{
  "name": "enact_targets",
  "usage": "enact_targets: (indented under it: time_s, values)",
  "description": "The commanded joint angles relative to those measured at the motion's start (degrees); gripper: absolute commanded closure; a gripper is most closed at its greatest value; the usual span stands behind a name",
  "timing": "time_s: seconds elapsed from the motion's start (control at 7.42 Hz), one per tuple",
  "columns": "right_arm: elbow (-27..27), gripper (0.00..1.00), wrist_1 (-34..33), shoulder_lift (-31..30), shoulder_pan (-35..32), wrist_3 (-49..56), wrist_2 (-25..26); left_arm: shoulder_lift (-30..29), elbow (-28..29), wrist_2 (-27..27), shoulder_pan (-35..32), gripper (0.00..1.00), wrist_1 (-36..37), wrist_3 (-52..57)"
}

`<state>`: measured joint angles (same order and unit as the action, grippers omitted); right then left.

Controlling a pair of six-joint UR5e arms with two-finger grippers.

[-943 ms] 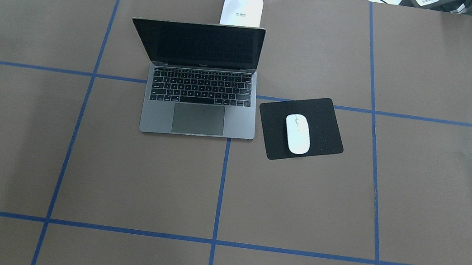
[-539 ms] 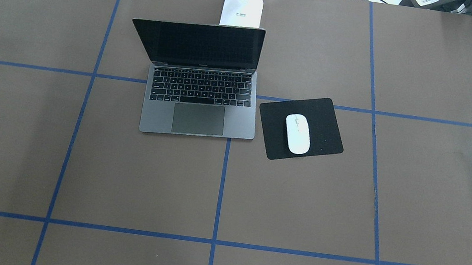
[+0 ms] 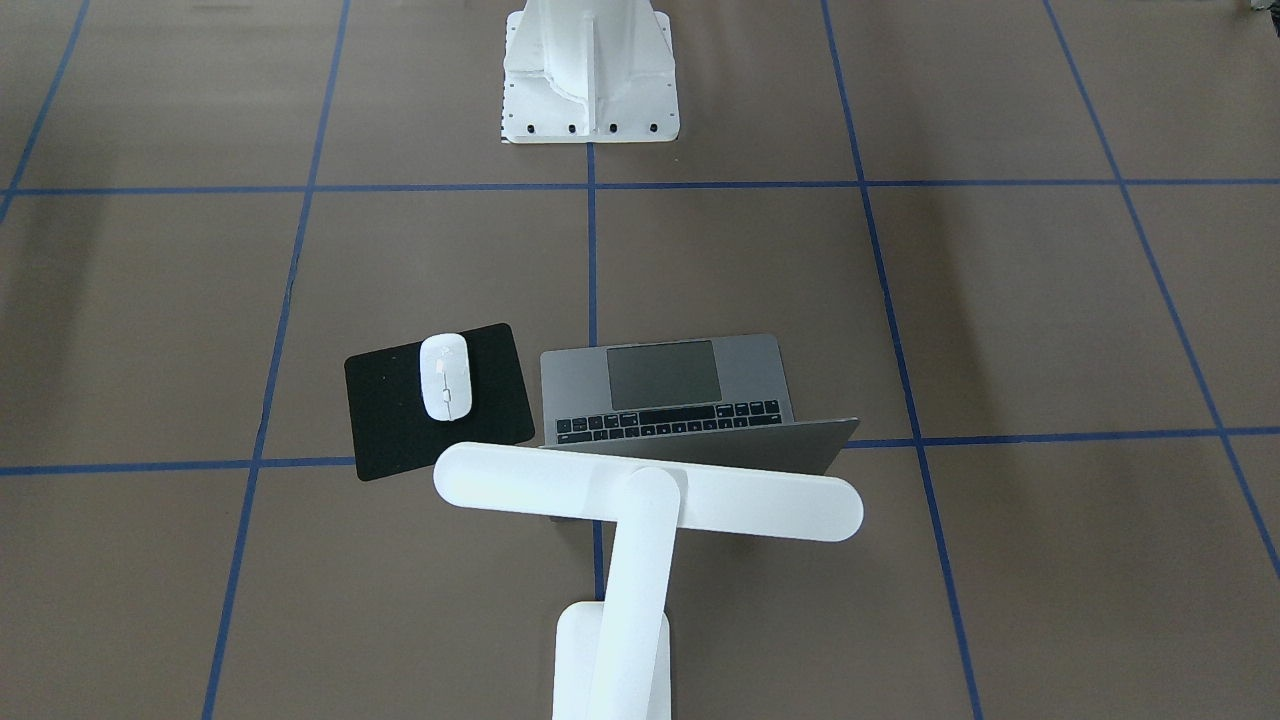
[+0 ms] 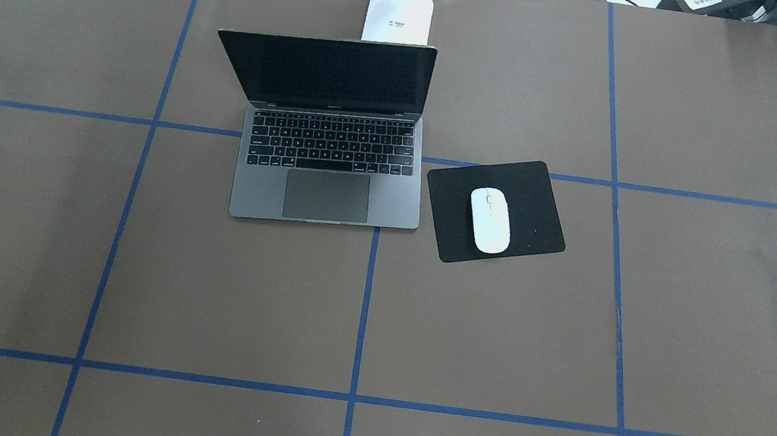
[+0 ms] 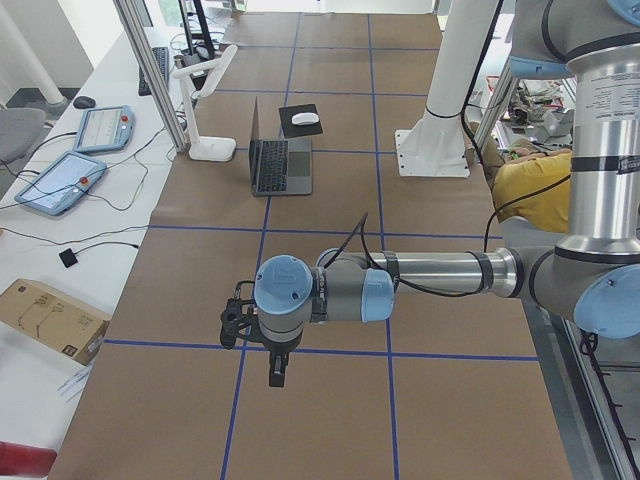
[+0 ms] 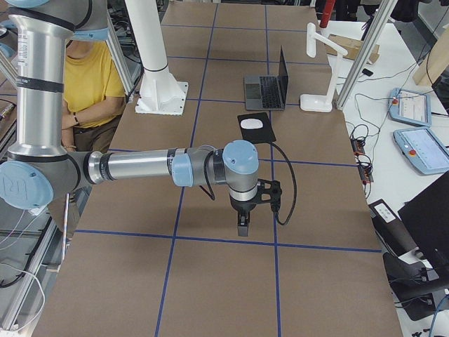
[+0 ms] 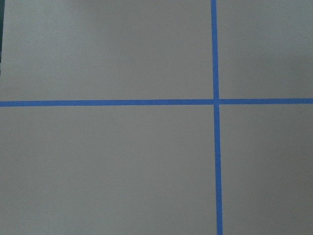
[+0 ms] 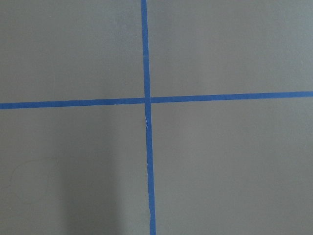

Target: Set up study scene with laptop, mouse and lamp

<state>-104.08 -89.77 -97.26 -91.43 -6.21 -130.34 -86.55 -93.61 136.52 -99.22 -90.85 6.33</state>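
Nothing has shifted since the earlier overhead shots. Laptop (image 4: 334, 143) sits open mid-counter (image 4: 493, 337), screen dark. Mouse (image 4: 489, 220) is on the black pad (image 4: 534, 192) just beside it, and the lamp (image 3: 640, 495) stands just behind the lid. Left end effector (image 5: 277, 372) and right end effector (image 6: 243, 227) hang over bare counter, well apart from all three. Can't tell if either is apart or together. Layout looks done, so next is probably just parking the arms.
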Motion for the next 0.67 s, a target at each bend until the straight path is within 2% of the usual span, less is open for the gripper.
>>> enact_targets:
  time_s: [0.0,0.54]
  values:
    - [0.36,0.0,0.12,-0.13,-0.06,0.15,0.0,0.06,-0.26,0.5,-0.01,0.0,-0.3,0.0]
    - [2.82,0.0,0.04,-0.57,0.03,-0.03,-0.17,0.76,-0.09,0.41,0.08,0.0,-2.05,0.0]
